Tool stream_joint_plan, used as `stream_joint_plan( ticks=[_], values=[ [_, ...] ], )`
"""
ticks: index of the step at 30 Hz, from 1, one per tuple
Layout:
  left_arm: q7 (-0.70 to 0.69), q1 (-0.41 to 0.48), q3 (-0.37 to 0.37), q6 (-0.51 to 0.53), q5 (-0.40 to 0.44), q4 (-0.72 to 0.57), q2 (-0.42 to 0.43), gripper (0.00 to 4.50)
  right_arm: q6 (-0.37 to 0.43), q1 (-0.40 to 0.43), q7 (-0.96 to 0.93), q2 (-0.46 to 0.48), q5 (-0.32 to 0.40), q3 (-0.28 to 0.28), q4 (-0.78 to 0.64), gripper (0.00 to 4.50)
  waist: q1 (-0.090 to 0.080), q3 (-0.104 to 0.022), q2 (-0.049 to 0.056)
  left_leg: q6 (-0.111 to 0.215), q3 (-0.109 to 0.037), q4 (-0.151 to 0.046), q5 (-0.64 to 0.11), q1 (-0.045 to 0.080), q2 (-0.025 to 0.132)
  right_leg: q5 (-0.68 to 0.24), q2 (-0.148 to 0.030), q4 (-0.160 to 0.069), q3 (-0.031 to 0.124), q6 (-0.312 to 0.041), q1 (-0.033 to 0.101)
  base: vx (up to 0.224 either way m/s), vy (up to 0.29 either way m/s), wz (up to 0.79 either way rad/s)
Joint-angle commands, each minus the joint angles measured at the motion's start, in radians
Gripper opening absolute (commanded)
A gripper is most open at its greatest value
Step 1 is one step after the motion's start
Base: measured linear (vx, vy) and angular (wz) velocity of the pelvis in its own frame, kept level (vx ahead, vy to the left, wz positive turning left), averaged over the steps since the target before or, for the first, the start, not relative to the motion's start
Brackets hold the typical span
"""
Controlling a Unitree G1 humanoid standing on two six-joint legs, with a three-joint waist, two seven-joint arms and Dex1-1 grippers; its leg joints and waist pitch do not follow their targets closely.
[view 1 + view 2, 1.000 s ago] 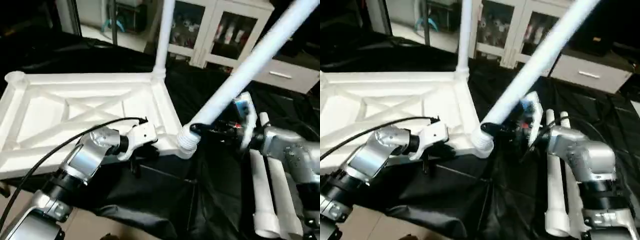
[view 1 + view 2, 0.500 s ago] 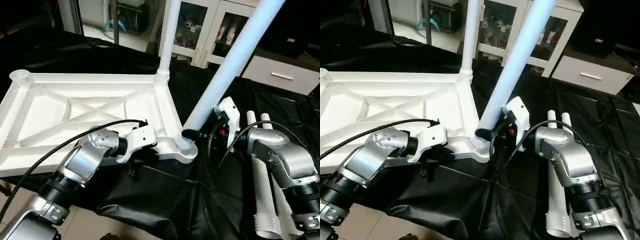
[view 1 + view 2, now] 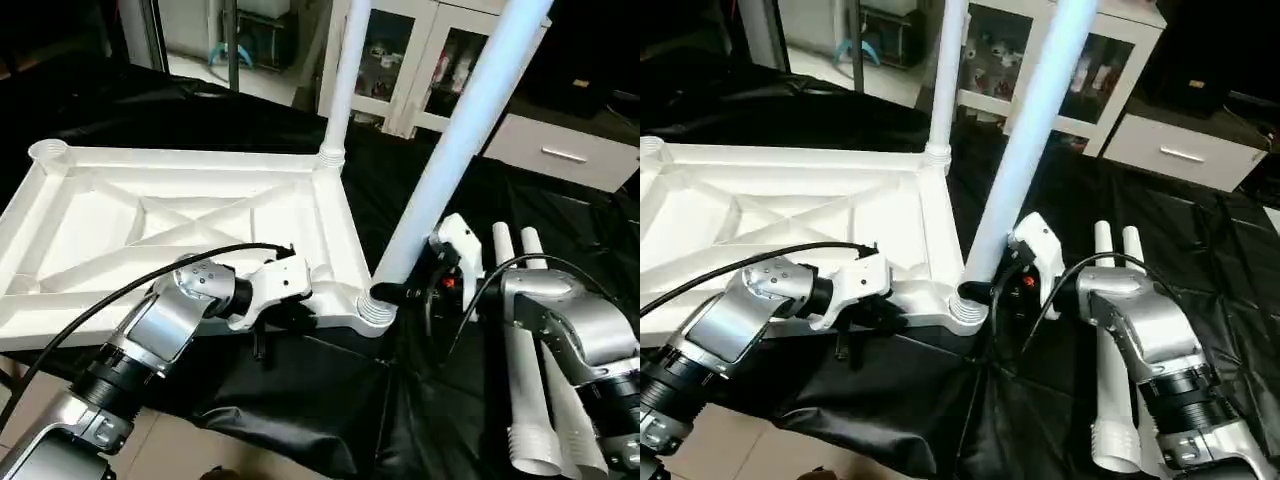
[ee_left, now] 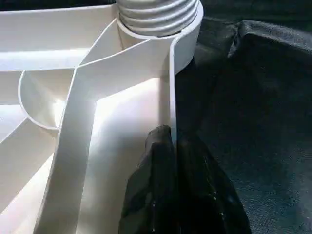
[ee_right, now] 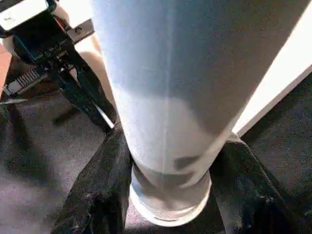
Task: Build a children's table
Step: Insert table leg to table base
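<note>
Tabletop (image 3: 180,215) rim pinched by left gripper (image 4: 174,146) | right gripper (image 5: 170,195) clamps leg (image 3: 450,160)

Home-like room: glass-door white cabinet (image 3: 420,55), drawer unit (image 3: 565,150), tiled floor (image 3: 230,75).

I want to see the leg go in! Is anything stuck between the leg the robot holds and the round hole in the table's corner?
Nothing visible is in the way. The right gripper holds the leg near its foot, and its threaded end already sits in the near corner socket of the tabletop, though tilted.
</note>
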Motion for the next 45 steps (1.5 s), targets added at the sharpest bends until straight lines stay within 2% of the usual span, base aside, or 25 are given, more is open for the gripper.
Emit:
stream_joint_plan(
  ticks=[1,9,11,17,22,25,32,37,41,45],
  values=[
    [-0.011,-0.007,-0.008,-0.001,-0.013,-0.046,-0.004,0.0,0.011,0.0,-0.008,-0.001,-0.022,0.012,0.018,1.88,0.001,-0.064,0.006,0.014,0.008,-0.068,-0.097,0.006,0.011,-0.067,-0.043,-0.053,0.02,-0.228,0.057,0.0,0.0,0.0],
    [-0.013,-0.003,-0.012,0.007,-0.013,-0.049,-0.001,0.0,-0.002,-0.015,-0.033,0.042,-0.041,0.022,0.083,1.88,-0.003,-0.063,0.006,0.0,0.007,-0.071,-0.123,0.006,0.01,-0.103,-0.042,-0.056,0.02,-0.217,0.055,0.0,0.0,0.0],
    [-0.014,-0.001,-0.012,0.009,-0.013,-0.051,0.0,0.0,-0.007,-0.011,-0.042,0.05,-0.046,0.021,0.096,1.88,-0.004,-0.062,0.006,-0.007,0.006,-0.073,-0.15,0.007,0.011,-0.136,-0.043,-0.06,0.02,-0.21,0.054,0.0,0.0,0.0],
    [-0.011,0.005,-0.013,0.014,-0.014,-0.057,0.003,0.0,0.007,0.018,-0.077,0.082,-0.027,-0.032,0.135,1.88,-0.01,-0.062,0.004,-0.017,0.002,-0.075,-0.187,0.007,0.012,-0.194,-0.044,-0.066,0.019,-0.194,0.051,0.0,0.0,0.0],
    [-0.01,0.004,-0.013,0.016,-0.014,-0.057,0.004,0.0,-0.01,0.056,-0.083,0.078,-0.023,-0.051,0.148,1.87,-0.008,-0.065,0.005,-0.008,0.004,-0.073,-0.153,0.007,0.011,-0.116,-0.041,-0.059,0.019,-0.21,0.053,0.0,0.0,0.0],
    [-0.009,0.004,-0.012,0.015,-0.014,-0.058,0.006,0.0,-0.02,0.072,-0.089,0.078,-0.023,-0.065,0.148,1.87,-0.006,-0.065,0.007,-0.003,0.005,-0.073,-0.148,0.007,0.011,-0.101,-0.041,-0.058,0.018,-0.216,0.053,0.0,0.0,0.0],
    [-0.001,0.004,-0.009,0.007,-0.011,-0.051,0.007,0.0,-0.063,0.149,-0.107,0.087,0.008,-0.129,0.111,1.87,0.002,-0.063,0.006,-0.007,0.004,-0.076,-0.174,0.008,0.012,-0.137,-0.043,-0.064,0.02,-0.205,0.052,0.0,0.0,0.0],
    [0.005,0.001,-0.008,0.004,-0.011,-0.046,0.005,0.0,-0.118,0.2,-0.131,0.117,0.024,-0.162,0.098,1.87,0.0,-0.062,0.007,-0.011,0.002,-0.078,-0.202,0.006,0.012,-0.172,-0.044,-0.067,0.019,-0.197,0.051,0.0,0.0,0.0],
    [0.011,-0.002,-0.007,-0.001,-0.009,-0.039,0.002,0.0,-0.153,0.229,-0.138,0.133,0.02,-0.164,0.083,1.87,-0.001,-0.061,0.008,-0.014,0.001,-0.08,-0.217,0.007,0.012,-0.19,-0.042,-0.07,0.019,-0.19,0.049,0.0,0.0,0.0],
    [0.014,-0.005,-0.006,-0.004,-0.008,-0.033,0.0,0.0,-0.197,0.264,-0.131,0.134,-0.007,-0.129,0.075,1.87,-0.001,-0.061,0.009,-0.012,0.001,-0.081,-0.213,0.006,0.013,-0.18,-0.042,-0.07,0.019,-0.189,0.05,0.0,0.0,0.0]
  ],
)
